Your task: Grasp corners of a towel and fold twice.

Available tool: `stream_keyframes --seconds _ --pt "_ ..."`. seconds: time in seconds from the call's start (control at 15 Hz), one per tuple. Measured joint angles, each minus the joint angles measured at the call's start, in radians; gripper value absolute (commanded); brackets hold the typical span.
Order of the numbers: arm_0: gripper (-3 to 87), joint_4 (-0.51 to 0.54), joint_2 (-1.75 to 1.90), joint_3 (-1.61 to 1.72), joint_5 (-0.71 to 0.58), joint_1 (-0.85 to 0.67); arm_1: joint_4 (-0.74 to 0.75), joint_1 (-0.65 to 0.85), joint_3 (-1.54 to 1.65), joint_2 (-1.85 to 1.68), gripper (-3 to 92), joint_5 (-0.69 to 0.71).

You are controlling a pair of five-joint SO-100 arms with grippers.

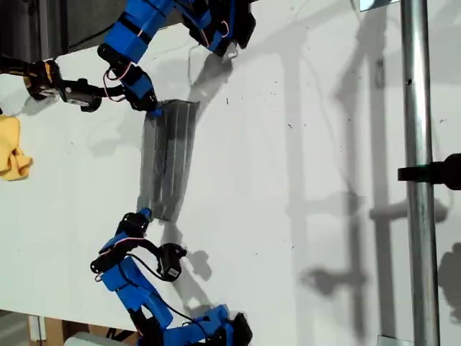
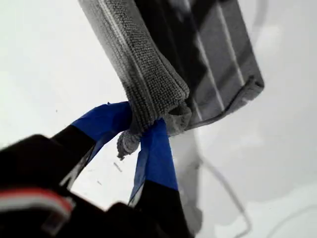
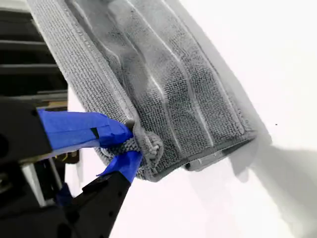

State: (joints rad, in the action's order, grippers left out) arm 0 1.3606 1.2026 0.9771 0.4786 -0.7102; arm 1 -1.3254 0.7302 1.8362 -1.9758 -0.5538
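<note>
The towel [image 1: 169, 162] is held up over the white table [image 1: 324, 144] as a long narrow strip, apparently already doubled over once, and the coming move turns on the line of that strip. In the exterior view its long axis runs up and down the picture, with one arm [image 1: 133, 36] reaching in to its upper end and the other arm [image 1: 137, 285] to its lower end. Each arm's blue tips meet the strip at the end corner on the exterior view's left. The wrist views do not settle which of these two is the first arm. The first gripper [image 2: 141, 131] is pinched tight on a bunched corner [image 2: 130, 141] of the towel [image 2: 148, 64], and the doubled layers run straight away from its jaws. The second gripper [image 3: 130, 144] is likewise clamped on a corner [image 3: 148, 144], with the towel [image 3: 168, 84] stretching away from it along the pinstripes. The cloth therefore spans directly between the two grippers, each holding one end, and neither is nearer than the other. The held long edge is raised well up, while the free long edge rests on the table. A second fold would probably mean carrying one held end along the long axis to the other end. A yellow cloth [image 1: 11, 148] sits well apart from the towel, beyond its held edge, and should not interfere.
</note>
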Motion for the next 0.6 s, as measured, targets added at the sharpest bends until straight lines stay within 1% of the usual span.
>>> stream_keyframes --seconds 0.2,0.47,0.6 --pt "-2.4 -0.064 -0.067 -0.040 -0.031 -0.031 0.028 0.107 0.000 -0.018 -0.2 0.052" --pt "-2.4 -0.181 -0.075 -0.044 -0.086 -0.046 0.055 0.201 0.000 -0.049 -0.2 0.087" --pt "-2.4 -0.219 -0.107 -0.044 -0.092 -0.064 0.077 0.218 0.012 -0.057 -0.2 0.098"
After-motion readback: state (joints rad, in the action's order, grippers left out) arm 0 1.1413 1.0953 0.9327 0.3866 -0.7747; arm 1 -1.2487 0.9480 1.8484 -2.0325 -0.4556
